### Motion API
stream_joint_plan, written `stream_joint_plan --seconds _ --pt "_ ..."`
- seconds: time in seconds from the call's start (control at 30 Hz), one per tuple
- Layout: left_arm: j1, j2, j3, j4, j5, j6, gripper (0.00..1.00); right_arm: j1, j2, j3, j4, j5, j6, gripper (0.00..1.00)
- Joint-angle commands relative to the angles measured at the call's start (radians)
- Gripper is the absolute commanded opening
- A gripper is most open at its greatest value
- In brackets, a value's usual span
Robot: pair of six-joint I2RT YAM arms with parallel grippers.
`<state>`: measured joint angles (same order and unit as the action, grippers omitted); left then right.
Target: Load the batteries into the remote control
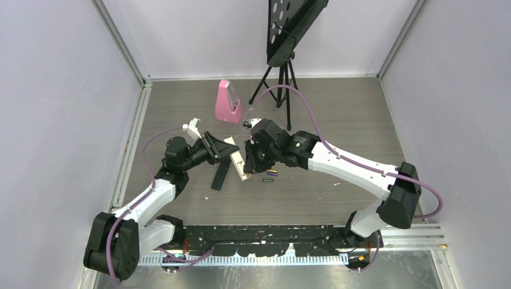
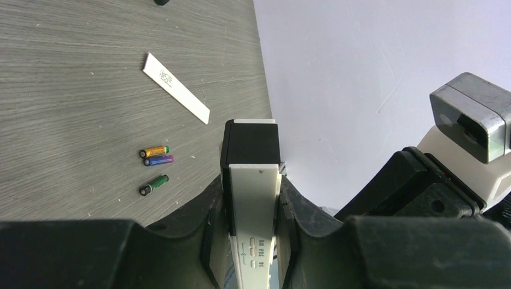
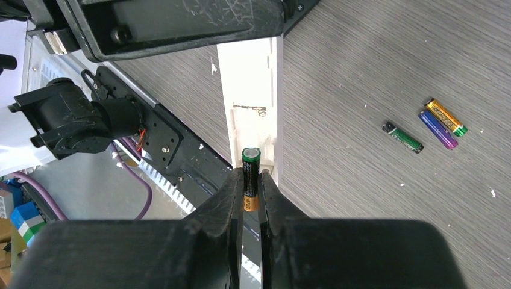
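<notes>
Squarely between the fingers of the left gripper (image 2: 252,201) sits the remote control (image 2: 250,144), clamped by its long sides and held above the table (image 1: 337,120). From the left wrist, its long axis runs straight out along the fingers. The black capped end points away from the wrist, and the white open face with its polarity marks is turned to the camera. In the top view it lies between the two grippers near the table's middle, slanting from far-left to near-right.

From the right wrist the same white face runs lengthwise from the left gripper down to the right gripper (image 3: 250,186), whose jaws are narrow and pinched on a battery (image 3: 250,158). That battery, green-ended with a black and gold body, lies in line with the remote's long axis, over the end of the white face nearest the right fingers. Whether it touches the remote I cannot tell.

Three loose batteries (image 3: 438,129) lie on the table just right of the remote: gold and purple touching side by side, a dark green one slightly apart. A flat black strip (image 1: 221,173) shows just left of the remote, angled toward the near edge. A white strip (image 2: 176,87) lies beyond the loose batteries. At the far side stand a pink wedge-shaped object (image 1: 228,102) and a black stand (image 1: 283,66).
</notes>
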<state>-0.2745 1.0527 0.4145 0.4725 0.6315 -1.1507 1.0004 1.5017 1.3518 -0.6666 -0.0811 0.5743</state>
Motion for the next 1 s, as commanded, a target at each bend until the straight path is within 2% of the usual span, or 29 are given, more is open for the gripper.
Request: stream_joint_plan --seconds 0.0,0.3,0.5,0.9,0.97 --pt "0.004 0.004 0.021 0.081 0.038 -0.026 0.00 0.009 0.020 0.048 0.030 -0.007 -0.019 0.10" --pt "0.004 0.003 0.030 0.092 0.055 -0.046 0.00 0.012 0.050 0.066 -0.016 0.036 -0.029 0.14" --pt "0.004 -0.005 0.028 0.096 0.059 -0.067 0.00 0.014 0.052 0.075 -0.032 0.052 -0.019 0.26" --pt "0.004 -0.004 0.030 0.098 0.052 -0.103 0.00 0.013 0.048 0.069 0.000 0.050 0.012 0.27" --pt "0.004 -0.005 0.023 0.111 0.049 -0.120 0.00 0.013 0.044 0.069 0.004 0.069 0.032 0.32"
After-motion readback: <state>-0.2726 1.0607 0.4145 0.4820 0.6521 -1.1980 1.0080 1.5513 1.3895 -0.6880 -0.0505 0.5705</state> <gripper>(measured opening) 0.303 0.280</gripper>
